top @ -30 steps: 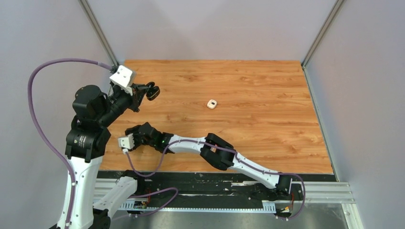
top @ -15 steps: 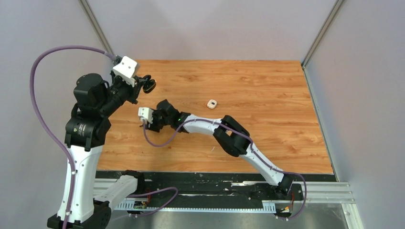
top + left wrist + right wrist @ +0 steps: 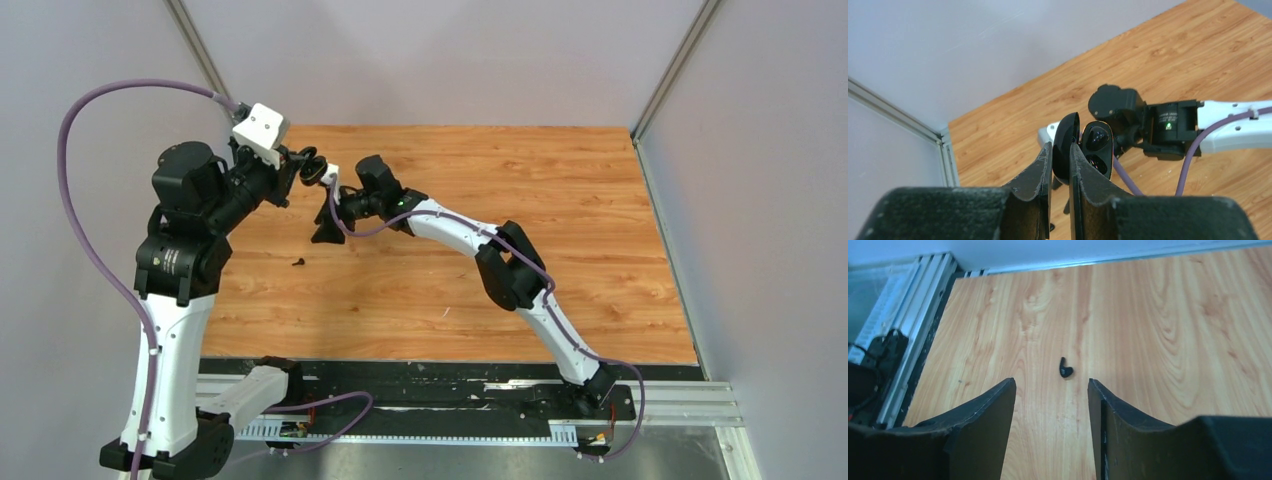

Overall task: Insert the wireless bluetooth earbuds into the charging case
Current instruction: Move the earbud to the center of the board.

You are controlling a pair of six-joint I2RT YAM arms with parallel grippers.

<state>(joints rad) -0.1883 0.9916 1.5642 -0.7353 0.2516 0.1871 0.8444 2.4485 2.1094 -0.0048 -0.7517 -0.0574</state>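
Black earbud (image 3: 1065, 371) lies on wooden table (image 3: 1158, 335) near right gripper (image 3: 1050, 385).

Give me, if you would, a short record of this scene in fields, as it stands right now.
left hand: shut on the lid of the open black case, held in the air above the table
right hand: open, nothing between its fingers, held nearly level above the table
black earbud: lying loose on the table just beyond the right hand's fingertips, untouched
case contents: cannot tell
task status: this earbud is not yet in the case
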